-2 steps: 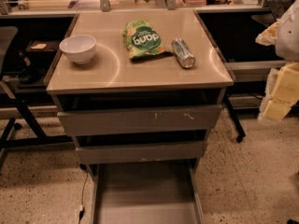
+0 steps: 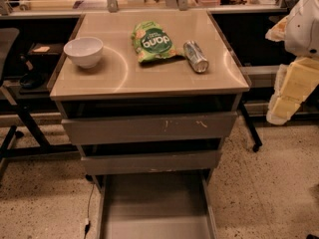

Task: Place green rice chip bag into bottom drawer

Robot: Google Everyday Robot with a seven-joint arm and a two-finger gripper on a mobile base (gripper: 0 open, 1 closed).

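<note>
Camera view: end effector [image 2: 288, 99] far right

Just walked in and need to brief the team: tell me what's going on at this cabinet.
Nothing is being handled yet. The robot's tool hangs at the right edge of the view, beside the cabinet and apart from everything on it. The green rice chip bag lies flat on the cabinet top, between a white bowl and a silver can lying on its side. The bottom drawer is pulled open, and the bag is not yet in it.
</note>
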